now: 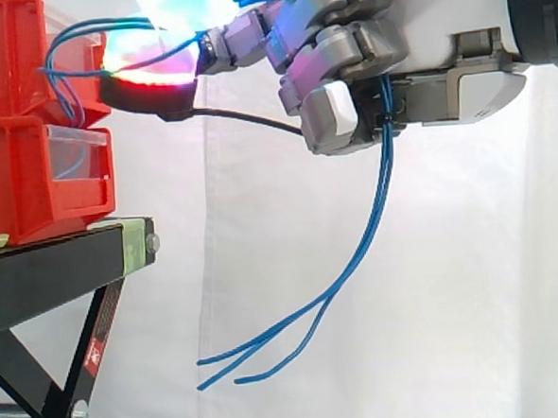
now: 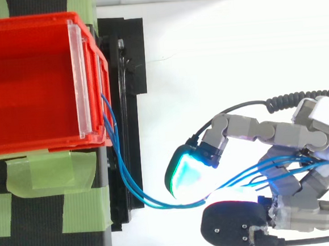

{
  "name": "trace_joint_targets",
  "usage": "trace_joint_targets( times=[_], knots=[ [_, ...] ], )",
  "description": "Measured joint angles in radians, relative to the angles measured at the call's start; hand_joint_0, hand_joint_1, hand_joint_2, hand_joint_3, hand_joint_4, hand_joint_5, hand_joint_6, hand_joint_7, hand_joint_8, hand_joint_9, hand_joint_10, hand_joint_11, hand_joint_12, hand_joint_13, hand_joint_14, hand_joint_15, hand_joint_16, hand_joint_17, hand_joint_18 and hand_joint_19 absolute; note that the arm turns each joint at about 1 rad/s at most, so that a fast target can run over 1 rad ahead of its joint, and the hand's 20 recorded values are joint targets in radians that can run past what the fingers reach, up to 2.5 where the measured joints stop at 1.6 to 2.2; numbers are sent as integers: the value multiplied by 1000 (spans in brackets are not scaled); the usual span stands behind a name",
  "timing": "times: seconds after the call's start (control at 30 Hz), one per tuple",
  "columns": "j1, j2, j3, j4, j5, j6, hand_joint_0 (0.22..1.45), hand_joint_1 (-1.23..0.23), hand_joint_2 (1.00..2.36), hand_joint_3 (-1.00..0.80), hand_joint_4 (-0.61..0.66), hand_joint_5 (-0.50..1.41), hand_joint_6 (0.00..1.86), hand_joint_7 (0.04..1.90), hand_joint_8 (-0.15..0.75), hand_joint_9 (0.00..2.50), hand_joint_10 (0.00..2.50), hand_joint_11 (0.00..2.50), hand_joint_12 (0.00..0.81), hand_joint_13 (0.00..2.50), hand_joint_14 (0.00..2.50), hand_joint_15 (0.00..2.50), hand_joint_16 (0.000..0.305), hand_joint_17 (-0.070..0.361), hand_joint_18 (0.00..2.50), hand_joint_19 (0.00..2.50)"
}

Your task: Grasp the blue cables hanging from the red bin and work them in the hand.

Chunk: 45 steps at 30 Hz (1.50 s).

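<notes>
**Cables in hand – grasp done, working them is what's left**

Ref. point throughout: the red bin [image 2: 30, 82].

- Blue cables [image 1: 378, 203] come out at the bin's front wall, sag in a loop just off the front, then run across the gap away from the bin into the hand [image 2: 294, 135].
- Hand sits well out from the bin front, approx level w/ the upper bin in the side view. Two fingers reach out toward the bin, the cables running btwn their glowing tips. The strands pass btwn the fingers toward the palm, seen fanned out in the top view.
- One glowing fingertip [image 2: 186, 175] (cyan-green) points back toward the bin, lying beside the cable run. Can't tell if it presses on it.
- Past the grip, the free ends hang below the hand and curve back toward the bin, well under its base, touching nothing.
- Bin end of the cables looks anchored at the front wall. How it's fixed there can't be made out.

Progress, my read: grasp step complete, all visible strands gathered. Remaining is the in-hand manipulation. No sign from this pos. how far that's got.
</notes>
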Motion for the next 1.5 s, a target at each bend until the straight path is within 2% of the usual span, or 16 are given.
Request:
trace_joint_targets(
  times=[0.13,0.23,0.4,0.47,0.6,0.67,0.8,0.83,0.93,0.97,1.1,1.17,1.2,1.23,1.4,1.5],
  knots=[
    [0,0,0,0,0,0,1240,-640,1013,391,179,472,2,1468,580,1706,2500,2500,706,2097,2500,2148,210,158,2500,766],
    [0,0,0,0,0,0,1294,-636,1010,441,159,496,63,1470,580,1706,2500,2500,706,2097,2500,2148,210,158,2500,766],
    [-1,0,0,0,0,0,1028,-651,1024,-146,216,407,6,1397,580,1706,2500,2500,706,2097,2500,2148,210,158,2500,766],
    [0,1,0,0,0,0,1030,-650,1021,-274,231,384,9,1356,580,1706,2500,2500,706,2097,2500,2148,210,158,2500,766],
    [0,0,0,1,0,0,1253,-631,1018,215,217,492,9,1390,580,1706,2500,2500,706,2097,2500,2148,210,158,2500,766],
    [0,0,0,2,0,0,1275,-630,1018,171,214,523,9,1407,580,1706,2500,2500,706,2097,2500,2148,210,158,2500,766],
    [0,0,0,4,0,0,985,-623,1024,-288,294,382,13,1311,580,1706,2500,2500,706,2097,2500,2148,210,158,2500,766],
    [0,0,0,4,0,0,1001,-608,1023,-336,292,385,12,1304,580,1706,2500,2500,706,2097,2500,2148,210,158,2500,766],
    [0,0,0,7,0,-1,1217,-621,1019,175,284,465,14,1325,580,1706,2500,2500,706,2097,2500,2148,210,158,2500,766],
    [0,0,0,8,0,-1,1228,-621,1018,181,281,475,14,1328,580,1706,2500,2500,706,2097,2500,2148,210,158,2500,766],
    [1,0,0,13,0,-8,970,-615,1022,-374,344,396,15,1270,580,1706,2500,2500,706,2097,2500,2148,210,158,2500,766],
    [1,0,0,17,0,-12,1044,-623,1023,-271,347,397,15,1260,580,1706,2500,2500,706,2097,2500,2148,210,158,2500,766],
    [1,0,0,18,0,-14,1186,-626,1019,85,322,463,15,1280,580,1706,2500,2500,706,2097,2500,2148,210,158,2500,766],
    [1,0,0,20,0,-16,1221,-624,1018,155,320,477,16,1286,580,1706,2500,2500,706,2097,2500,2148,210,158,2500,766],
    [1,1,0,22,0,-21,1043,-637,1022,-210,359,415,18,1253,580,1706,2500,2500,706,2097,2500,2148,210,158,2500,766],
    [1,1,0,22,0,-21,1214,-625,1019,145,343,458,17,1243,580,1706,2500,2500,706,2097,2500,2148,210,158,2500,766]
  ],
)
